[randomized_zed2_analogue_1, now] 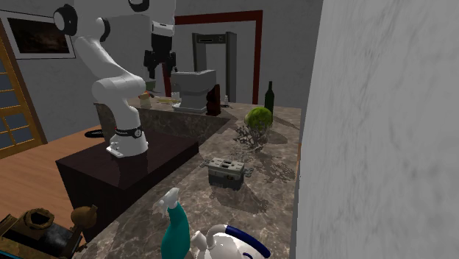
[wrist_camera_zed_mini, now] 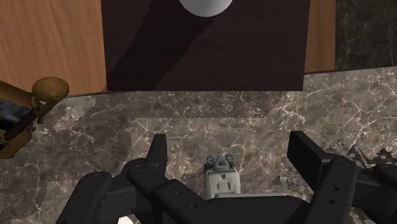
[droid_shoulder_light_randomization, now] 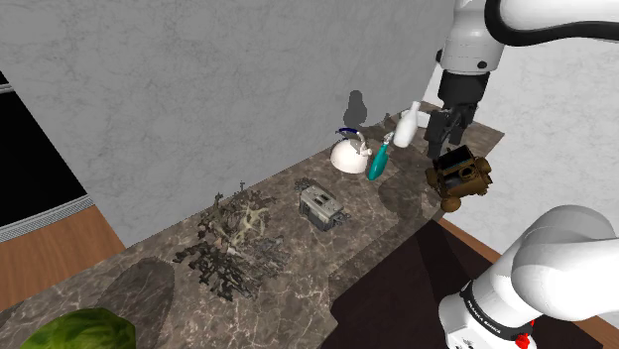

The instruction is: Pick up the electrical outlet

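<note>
The claw (wrist_camera_zed_mini: 232, 159) is standing wide open, with its two black fingers (wrist_camera_zed_mini: 157, 153) spread apart and gripping nothing. In the wrist view the electrical outlet (wrist_camera_zed_mini: 222, 182) is showing between the fingers, but they are not touching it. It is a small pale box with a socket face, and it is lying flat on the brown marble counter (wrist_camera_zed_mini: 191, 121).

In the shoulder view the claw (droid_shoulder_light_randomization: 446, 144) is hanging up in the air and pointing down. The outlet (droid_shoulder_light_randomization: 319, 205) is lying about in the middle of the counter (droid_shoulder_light_randomization: 149, 288), well apart from the claw, toward that view's left. Near the wall, a white kettle (droid_shoulder_light_randomization: 347, 156) and a teal spray bottle (droid_shoulder_light_randomization: 379, 162) are standing just beside each other, and a white bottle (droid_shoulder_light_randomization: 406, 129) is standing a little farther along. A brown toy with wheels (droid_shoulder_light_randomization: 459, 176) is sitting at the counter's edge. A pile of dark twigs (droid_shoulder_light_randomization: 233, 243) is lying on the outlet's other side, and something round and green (droid_shoulder_light_randomization: 77, 330) is sitting at that view's lower left.

In the second exterior view the outlet (randomized_zed2_analogue_1: 226, 171) is lying on the counter between the twigs (randomized_zed2_analogue_1: 250, 136) and the spray bottle (randomized_zed2_analogue_1: 175, 229), near the dark stand (randomized_zed2_analogue_1: 132, 165). The claw (randomized_zed2_analogue_1: 160, 72) is hanging high at that view's upper left
</note>
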Motion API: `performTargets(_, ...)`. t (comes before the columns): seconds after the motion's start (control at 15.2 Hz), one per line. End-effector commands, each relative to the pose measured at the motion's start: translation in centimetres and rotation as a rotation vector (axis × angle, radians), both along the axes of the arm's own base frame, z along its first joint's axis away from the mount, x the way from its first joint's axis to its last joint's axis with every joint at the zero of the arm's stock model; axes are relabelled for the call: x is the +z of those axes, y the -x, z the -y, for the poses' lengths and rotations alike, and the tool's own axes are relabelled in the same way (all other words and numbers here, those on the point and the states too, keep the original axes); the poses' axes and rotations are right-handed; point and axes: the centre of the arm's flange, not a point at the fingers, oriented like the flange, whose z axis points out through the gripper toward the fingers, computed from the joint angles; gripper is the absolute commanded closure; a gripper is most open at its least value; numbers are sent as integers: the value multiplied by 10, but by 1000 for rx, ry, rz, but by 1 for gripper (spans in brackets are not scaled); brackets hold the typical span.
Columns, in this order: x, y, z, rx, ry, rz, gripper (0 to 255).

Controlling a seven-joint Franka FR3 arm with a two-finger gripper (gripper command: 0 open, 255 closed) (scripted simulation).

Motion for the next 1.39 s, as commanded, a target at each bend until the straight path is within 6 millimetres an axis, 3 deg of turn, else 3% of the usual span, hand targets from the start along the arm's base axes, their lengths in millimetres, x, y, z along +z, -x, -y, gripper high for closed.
performTargets(0.0, 0, 0, 0, 0, 0, 0, 0)
performTargets(1.32, -228, -100, -23, 86, -26, 163, 0)
